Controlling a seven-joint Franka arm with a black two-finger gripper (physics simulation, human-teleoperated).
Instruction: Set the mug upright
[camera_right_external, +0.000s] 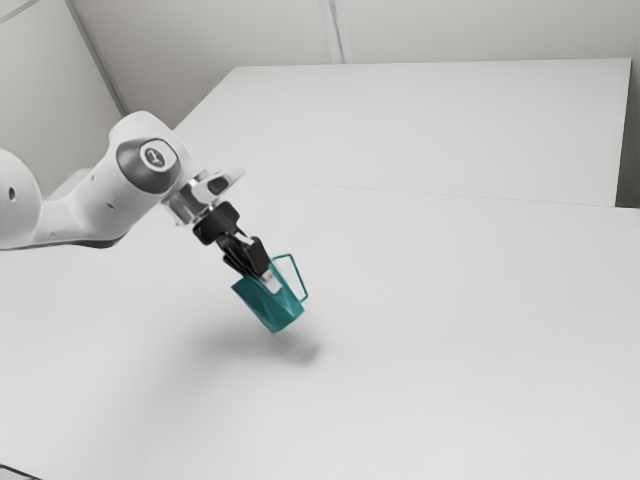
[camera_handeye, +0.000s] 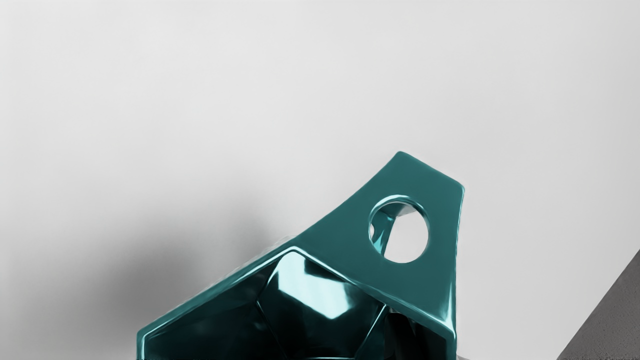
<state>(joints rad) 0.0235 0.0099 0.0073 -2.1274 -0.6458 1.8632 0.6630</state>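
The teal faceted mug (camera_right_external: 268, 309) hangs tilted above the table in the exterior view, its mouth toward the hand and its base pointing down toward the exterior view's right. Its angular handle is on the upper side, facing the exterior view's right. My gripper (camera_right_external: 269, 279) is shut on the mug's wall near the rim, with a pale fingertip against the outside. In the wrist view I look into the mug (camera_handeye: 320, 282), with the holed handle standing out beyond the rim. A dark finger of the gripper (camera_handeye: 434, 345) reaches inside the wall; the rest is largely hidden.
The white table (camera_right_external: 450, 330) spreads around and below the mug, with the mug's soft shadow on it. Pale walls (camera_right_external: 480, 30) stand behind the table. A dark grey area (camera_handeye: 610, 320) lies past the table's edge in the wrist view.
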